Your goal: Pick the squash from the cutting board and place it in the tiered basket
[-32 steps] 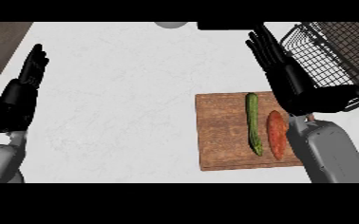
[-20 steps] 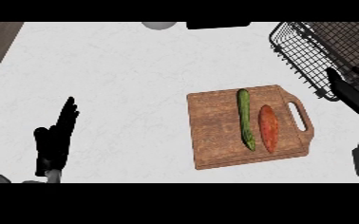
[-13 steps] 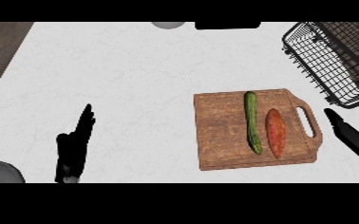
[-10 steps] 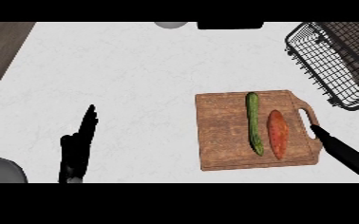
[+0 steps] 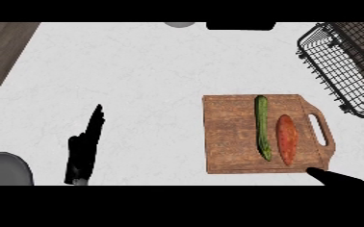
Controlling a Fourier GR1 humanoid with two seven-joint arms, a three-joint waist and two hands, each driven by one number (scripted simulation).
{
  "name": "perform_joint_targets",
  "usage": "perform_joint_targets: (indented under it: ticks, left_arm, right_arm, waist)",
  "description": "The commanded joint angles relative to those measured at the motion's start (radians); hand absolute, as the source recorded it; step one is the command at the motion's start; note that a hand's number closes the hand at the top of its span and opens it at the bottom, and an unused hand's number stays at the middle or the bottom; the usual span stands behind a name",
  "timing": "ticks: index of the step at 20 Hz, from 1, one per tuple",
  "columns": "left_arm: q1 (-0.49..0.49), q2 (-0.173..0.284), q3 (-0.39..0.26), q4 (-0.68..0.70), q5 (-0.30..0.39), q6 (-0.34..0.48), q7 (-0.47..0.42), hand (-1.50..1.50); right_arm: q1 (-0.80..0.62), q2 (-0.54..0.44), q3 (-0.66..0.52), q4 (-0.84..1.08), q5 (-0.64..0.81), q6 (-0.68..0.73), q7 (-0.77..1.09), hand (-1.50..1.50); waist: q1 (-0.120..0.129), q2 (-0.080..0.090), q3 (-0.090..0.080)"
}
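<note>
We have the squash [image 5: 263,127], the long slim green one, lying crosswise on the cutting board [image 5: 227,134], roughly at the board's middle. Just beside it, toward the handle side, lies an orange-red vegetable [image 5: 286,139]; the two look close to touching near their lower ends, though we cannot tell for sure. The tiered basket [image 5: 334,67] sits at the far right of the counter [image 5: 142,77], beyond the board's handle corner, with only part of its black wire showing.

Our right hand [image 5: 338,177] shows only as a dark tip at the lower edge, just past the board's near right corner. We cannot tell how it is set, and it has hold of nothing we can see. Our left hand [image 5: 84,149] rests at the lower left, well apart from the board, fingers straight and together, carrying nothing.

The step in hand, as we judge it, is the reach to the squash. To do it well we should bring the right hand in over the board and come down on the squash near its middle, fingers on the far side, thumb on the side facing the orange-red vegetable. That gap is narrow, so we should aim toward the upper half, where the two lie further apart, to avoid nudging the neighbour. A crosswise grip should keep it level for the carry to the basket.
</note>
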Motion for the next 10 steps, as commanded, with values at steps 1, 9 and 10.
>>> perform_joint_targets:
  ticks: [1,9,10]
  left_arm:
    - [-0.005,0.003,-0.006,-0.008,-0.004,-0.006,0.024,0.00]
    - [-0.022,0.000,0.022,0.006,-0.004,-0.022,0.022,0.00]
    - [-0.024,-0.006,0.012,0.008,-0.013,-0.018,0.035,0.00]
  right_arm:
    - [-0.050,-0.092,0.051,-0.120,0.160,0.091,0.325,-1.50]
    - [-0.373,0.070,0.230,-0.016,0.423,0.275,0.665,-1.50]
    - [-0.385,0.111,0.265,0.009,0.467,0.273,0.673,-1.50]
  waist:
    - [0.011,0.000,-0.001]
    - [0.021,0.001,0.004]
    - [0.017,0.000,0.005]
